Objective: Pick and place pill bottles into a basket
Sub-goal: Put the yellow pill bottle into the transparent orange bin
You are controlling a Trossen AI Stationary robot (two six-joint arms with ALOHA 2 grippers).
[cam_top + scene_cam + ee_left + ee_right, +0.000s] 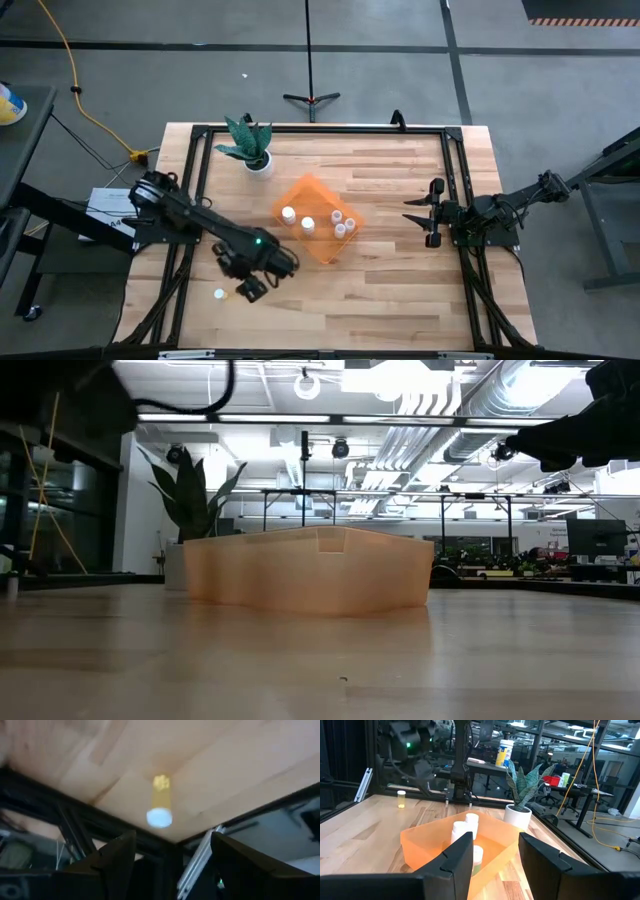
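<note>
The orange basket (318, 222) stands at the table's middle with several small white-capped pill bottles (340, 222) upright inside it; it also shows in the right wrist view (427, 845) and the low view (310, 570). One more pill bottle (219, 294), yellowish with a white cap, stands on its base on the bare wood near the front left; it also shows in the left wrist view (160, 802). My left gripper (244, 292) is open just to that bottle's right, its fingers (117, 857) pointing at it without touching. My right gripper (410, 211) is open and empty to the right of the basket.
A white pot with green leaves (255, 150) stands at the table's far side, behind the basket. A black metal frame (300, 130) runs round the table's edges. Bare wood lies between the lone bottle and the basket.
</note>
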